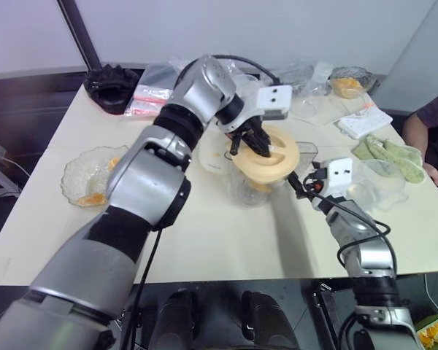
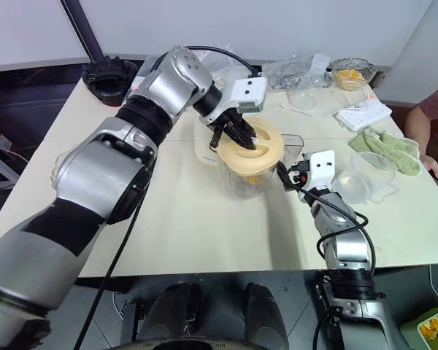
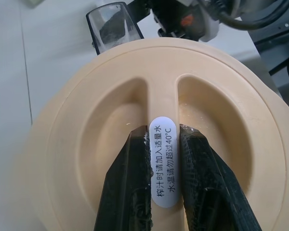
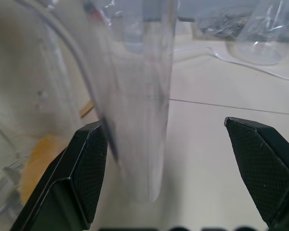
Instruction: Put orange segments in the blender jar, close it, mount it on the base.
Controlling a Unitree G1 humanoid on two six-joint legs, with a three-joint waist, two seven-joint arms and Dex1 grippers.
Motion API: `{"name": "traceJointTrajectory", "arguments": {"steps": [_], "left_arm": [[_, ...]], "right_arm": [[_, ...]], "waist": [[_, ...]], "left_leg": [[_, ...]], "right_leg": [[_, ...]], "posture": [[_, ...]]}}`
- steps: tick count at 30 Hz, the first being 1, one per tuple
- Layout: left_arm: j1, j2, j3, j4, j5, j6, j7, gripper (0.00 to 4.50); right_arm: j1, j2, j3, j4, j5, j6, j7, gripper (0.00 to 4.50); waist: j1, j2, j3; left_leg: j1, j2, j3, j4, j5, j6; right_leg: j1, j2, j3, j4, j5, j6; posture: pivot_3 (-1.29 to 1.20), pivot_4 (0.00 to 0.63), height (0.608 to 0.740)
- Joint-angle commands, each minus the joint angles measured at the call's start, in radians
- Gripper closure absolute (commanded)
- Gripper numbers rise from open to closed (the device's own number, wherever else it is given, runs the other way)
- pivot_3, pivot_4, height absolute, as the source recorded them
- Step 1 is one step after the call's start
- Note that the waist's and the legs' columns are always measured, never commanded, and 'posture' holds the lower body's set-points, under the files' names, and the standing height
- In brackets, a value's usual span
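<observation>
On the tabletop point(image 1: 226, 240), toward its left edge, a clear bowl point(image 1: 87, 175) with a few orange segments point(image 1: 93, 197) is set, well apart from both hands. At the centre the blender jar point(image 2: 244, 179) stands upright, orange segments point(image 2: 254, 177) visible through its wall, with the cream base point(image 2: 204, 149) just behind it. The pale-orange lid point(image 3: 149, 96) rests on the jar's rim; its raised centre rib is pinched by the nearly closed left hand point(image 3: 164, 149) from above. The lid is judged light, stiff and smooth, best taken by that rib. The jar is judged rigid, light, slippery on its clear wall and prone to tipping, best taken by its side handle point(image 4: 139, 96). To the right, the right hand point(image 4: 176, 159) is held wide open and level, empty, the handle lying between its fingers without evident contact.
</observation>
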Motion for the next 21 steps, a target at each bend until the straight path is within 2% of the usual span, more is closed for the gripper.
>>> {"name": "traceJointTrajectory", "arguments": {"steps": [1, 4, 8, 9, 15, 21], "left_arm": [[0.051, -0.019, -0.042, 0.016, 0.028, -0.003, -0.022, 4.24], [0.065, -0.020, -0.042, 0.006, 0.027, -0.004, -0.034, 4.24], [0.096, -0.015, -0.049, -0.008, 0.031, -0.007, -0.041, 4.24], [0.106, -0.013, -0.051, -0.014, 0.032, -0.005, -0.042, 4.24], [0.149, -0.009, -0.048, -0.062, 0.018, 0.038, -0.036, 4.24], [0.178, -0.027, -0.031, -0.101, 0.003, 0.153, 0.079, 4.24]], "right_arm": [[-0.027, 0.027, -0.023, -0.013, -0.024, -0.060, -0.041, 0.54], [-0.030, 0.044, -0.021, -0.016, -0.035, -0.075, -0.059, 1.45], [-0.036, 0.059, -0.018, -0.016, -0.045, -0.080, -0.063, 3.49], [-0.036, 0.062, -0.015, -0.019, -0.045, -0.076, -0.060, 3.60], [-0.023, 0.068, 0.001, -0.036, -0.047, -0.058, -0.054, 3.58], [-0.027, 0.069, 0.004, -0.037, -0.051, -0.046, -0.053, 3.58]], "waist": [[0.000, 0.000, 0.000], [0.000, 0.000, 0.000], [0.002, 0.000, 0.000], [0.002, 0.000, 0.000], [0.000, 0.001, -0.001], [0.001, 0.002, -0.006]], "left_leg": [[0.000, 0.000, 0.000, 0.000, 0.000, 0.000], [0.001, 0.000, 0.000, 0.000, 0.000, 0.000], [0.002, 0.000, 0.000, 0.000, 0.000, 0.000], [0.002, 0.000, 0.000, 0.000, 0.000, 0.000], [0.009, 0.001, 0.000, 0.000, 0.000, 0.000], [0.009, 0.001, 0.000, 0.000, 0.000, 0.000]], "right_leg": [[0.000, 0.000, 0.000, 0.000, 0.000, 0.000], [0.001, 0.000, 0.000, 0.000, 0.000, 0.000], [0.002, 0.000, 0.000, 0.000, 0.000, 0.000], [0.003, -0.001, 0.000, 0.000, 0.000, 0.000], [0.008, -0.001, 0.000, 0.000, -0.001, 0.000], [0.008, -0.001, 0.000, 0.000, -0.001, 0.000]], "posture": [[0.00, 0.150, 0.740], [0.00, 0.150, 0.740], [0.00, 0.150, 0.740], [0.00, 0.150, 0.740], [0.00, 0.150, 0.740], [0.00, 0.150, 0.740]]}}
